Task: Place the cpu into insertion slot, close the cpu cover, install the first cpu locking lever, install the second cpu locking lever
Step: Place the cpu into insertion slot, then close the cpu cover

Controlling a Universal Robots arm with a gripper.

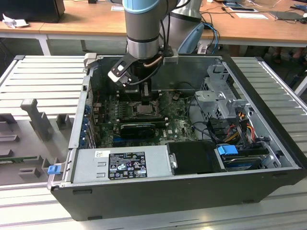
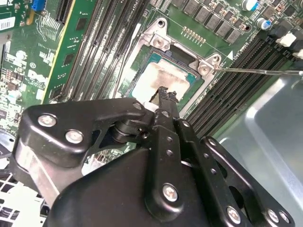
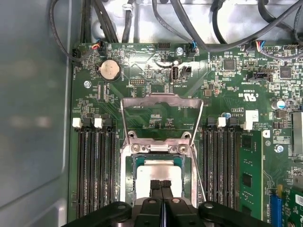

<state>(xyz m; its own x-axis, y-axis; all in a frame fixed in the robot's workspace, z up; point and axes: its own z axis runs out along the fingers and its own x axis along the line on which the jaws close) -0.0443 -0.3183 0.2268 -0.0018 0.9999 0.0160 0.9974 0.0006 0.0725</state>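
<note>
Black fingers of the gripper (image 3: 161, 183) are pressing together with nothing between them, their tips hanging right over the cpu (image 3: 150, 170); whether they are touching it cannot be told. That cpu is lying flat in the insertion slot (image 3: 137, 163), between the two banks of memory slots (image 3: 97, 165) at the middle of the green circuit board (image 3: 142, 66), while the cpu cover (image 3: 161, 98) is standing raised at the slot's edge. In the exterior view the arm (image 1: 142, 28) is reaching straight down into the open computer case (image 1: 192, 191), wrist vertical.
</note>
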